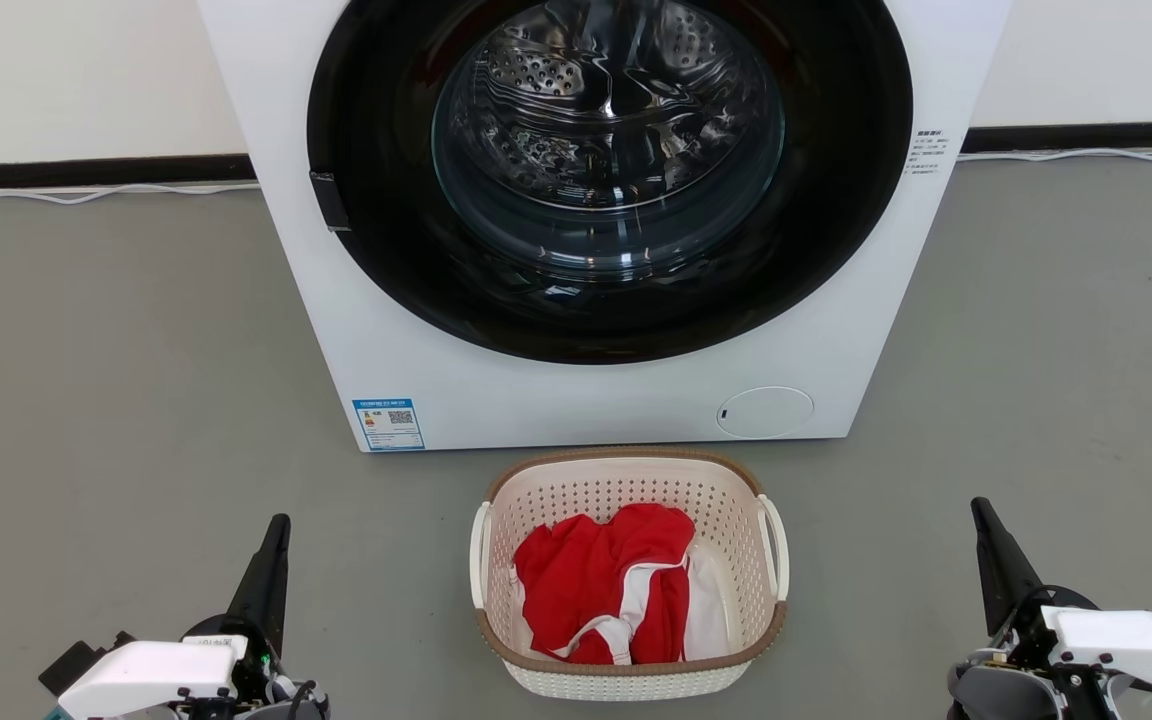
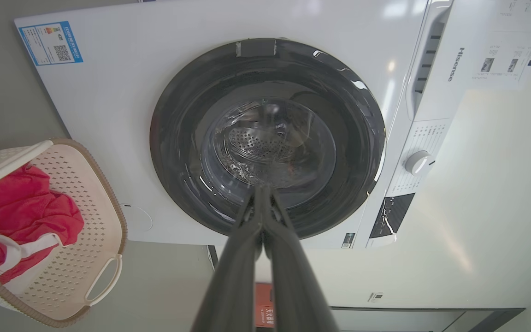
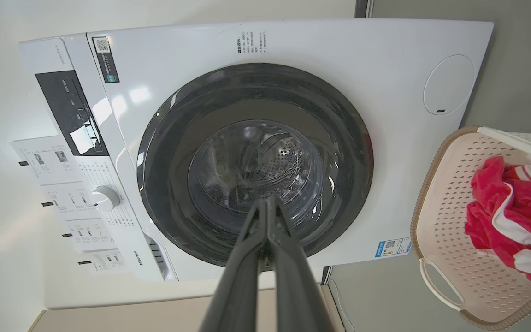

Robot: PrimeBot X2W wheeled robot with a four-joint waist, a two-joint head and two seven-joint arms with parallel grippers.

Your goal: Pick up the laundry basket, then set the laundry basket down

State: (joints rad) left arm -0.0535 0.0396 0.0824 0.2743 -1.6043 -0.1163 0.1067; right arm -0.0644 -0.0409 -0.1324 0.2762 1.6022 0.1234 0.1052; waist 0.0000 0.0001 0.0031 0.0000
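Sitting on grey floor point(image 1: 116, 380) by washer point(image 1: 556, 400): laundry basket point(image 1: 626, 490); L/R jaws pressed together.

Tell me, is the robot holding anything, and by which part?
Nothing. The left hand and right hand are both shut and empty, apart from the laundry basket on the floor.

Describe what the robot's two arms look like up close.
The left gripper and right gripper each have two long, dark, tapering fingers. Behind them sit white boxy housings with thin black cables; the left one carries a small printed label.
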